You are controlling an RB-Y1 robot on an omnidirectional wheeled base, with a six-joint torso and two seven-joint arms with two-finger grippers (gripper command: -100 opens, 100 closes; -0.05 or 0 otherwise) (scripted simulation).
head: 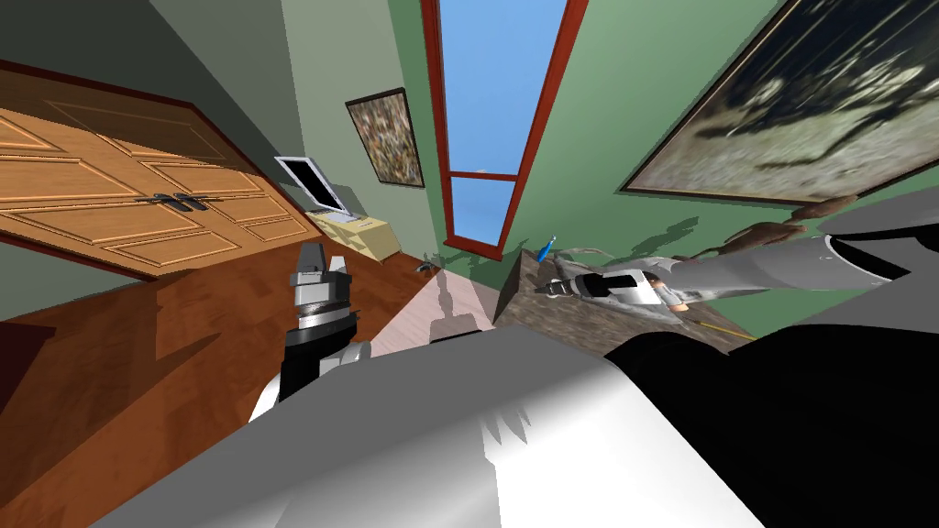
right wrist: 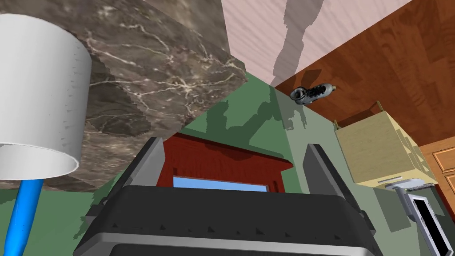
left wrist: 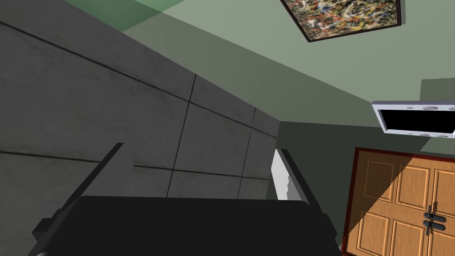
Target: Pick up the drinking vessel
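Note:
The drinking vessel is a plain white cup [right wrist: 40, 89] standing on a dark marbled table top [right wrist: 169, 66], with a blue stick [right wrist: 22, 218] coming out of its mouth. My right gripper [right wrist: 233, 143] is open with nothing between its fingers; the cup lies outside one finger, off to the side. In the head view my right arm reaches across the table [head: 550, 321], with the right gripper [head: 543, 290] just below the blue stick [head: 547, 247]. My left gripper [head: 321, 257] is held up over the wooden floor, open and empty [left wrist: 201, 147].
The table stands against a green wall beside a red-framed window [head: 495, 119]. A pale rug [head: 431, 312] lies in front of it, with a grey shoe [right wrist: 311, 92] on the floor. A pale yellow cabinet [head: 362, 234] carries a monitor [head: 314, 183]. A wooden double door [head: 138, 202] is at left.

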